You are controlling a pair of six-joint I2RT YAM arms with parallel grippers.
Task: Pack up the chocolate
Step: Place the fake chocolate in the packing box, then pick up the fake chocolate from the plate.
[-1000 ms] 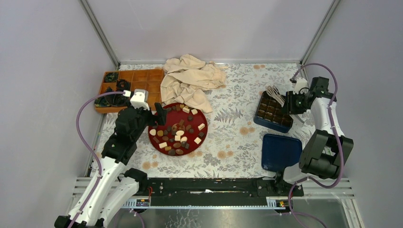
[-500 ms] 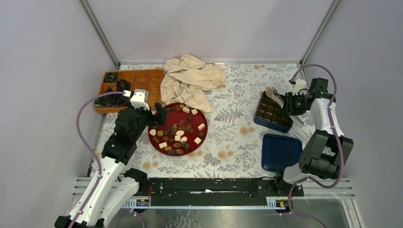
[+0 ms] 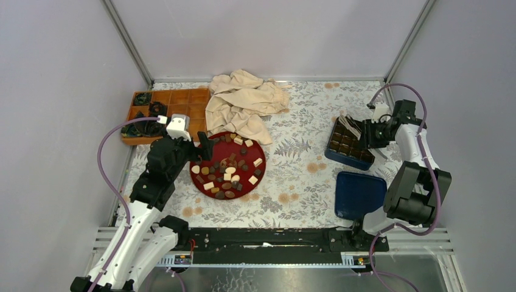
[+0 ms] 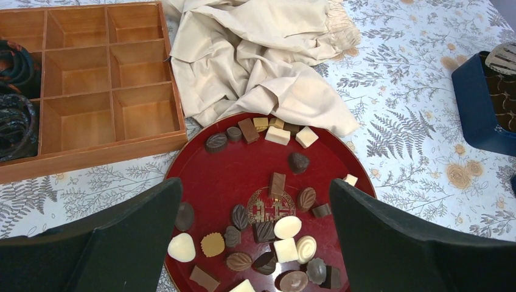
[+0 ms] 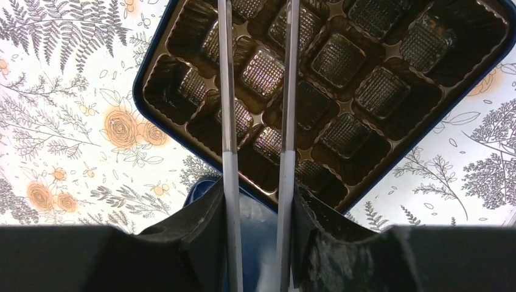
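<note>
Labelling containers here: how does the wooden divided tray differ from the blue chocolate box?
The wooden divided tray is orange-brown with large square compartments, some holding black coils; the blue chocolate box has a brown insert of small moulded cavities, empty where visible. The tray lies far left, the box on the right. Both are open-topped, divided containers.

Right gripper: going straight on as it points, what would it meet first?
The right gripper, shut on thin metal tongs, aims into the brown cavity tray of the dark blue box; the tong tips would likely touch an empty cavity first, depth unclear.
</note>
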